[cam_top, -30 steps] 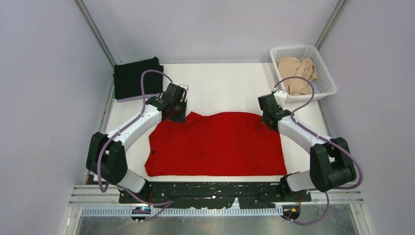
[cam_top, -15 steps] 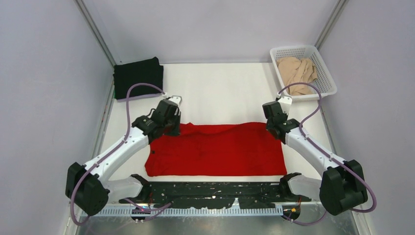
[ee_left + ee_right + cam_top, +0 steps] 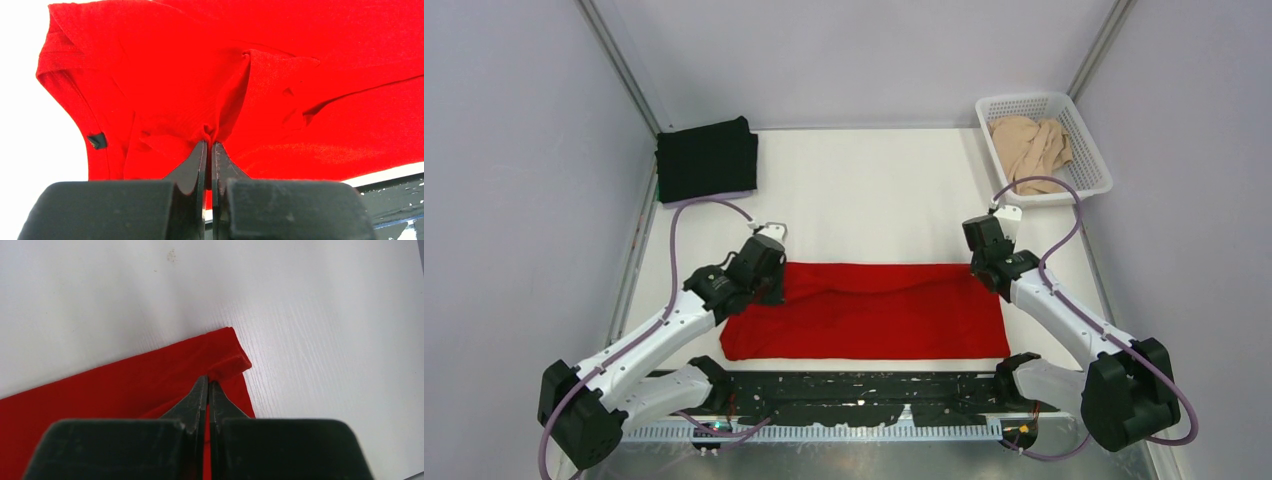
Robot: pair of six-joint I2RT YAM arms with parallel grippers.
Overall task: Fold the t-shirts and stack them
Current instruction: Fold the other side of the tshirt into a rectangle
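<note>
The left gripper (image 3: pixel 209 142) and right gripper (image 3: pixel 208 379), jaws clamped on the far edge of the red t-shirt (image 3: pixel 874 320) on the tabletop (image 3: pixel 874 190), should let it go here, over the middle of the shirt, short of the near hem.

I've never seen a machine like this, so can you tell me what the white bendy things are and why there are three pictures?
The white bendy things are two robot arms bolted to a table. Each ends in a two-finger pincer. One picture looks down from above; the other two come from small cameras on the wrists, so you see black fingers up close. The left pincer and the right pincer are each shut on an edge of the red t-shirt, which lies folded over on itself in the middle. A folded black t-shirt sits in the far left corner, and a crumpled beige t-shirt lies in a white basket at the far right.
</note>
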